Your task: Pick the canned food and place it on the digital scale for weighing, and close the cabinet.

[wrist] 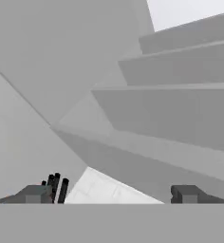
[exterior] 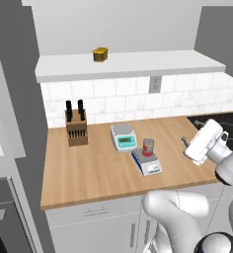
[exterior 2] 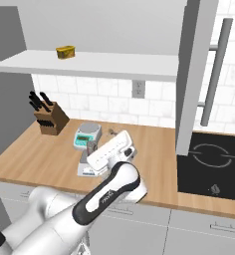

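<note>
The canned food [exterior: 148, 147], a small red tin, stands upright on the square platform of the digital scale [exterior: 149, 165] in the middle of the wooden counter. My gripper [exterior: 185, 142] hovers to the right of the can, apart from it, open and holding nothing. From the right base, my hand partly covers the can [exterior 2: 92, 146] and the scale [exterior 2: 83, 170], with the gripper [exterior 2: 111, 132] just above them. Along the hand, the two fingertips [wrist: 38, 193] stand wide apart, pointing up at the shelf's underside. The cabinet door [exterior 2: 189, 74] stands open, edge-on, its bar handle [exterior 2: 215, 69] facing right.
A round-plate scale with a teal display [exterior: 123, 137] sits just behind the digital scale. A knife block [exterior: 76, 129] stands at the back left. A squat yellow container [exterior: 100, 54] rests on the cabinet shelf [exterior: 138, 66]. A black cooktop [exterior 2: 214, 162] lies to the right.
</note>
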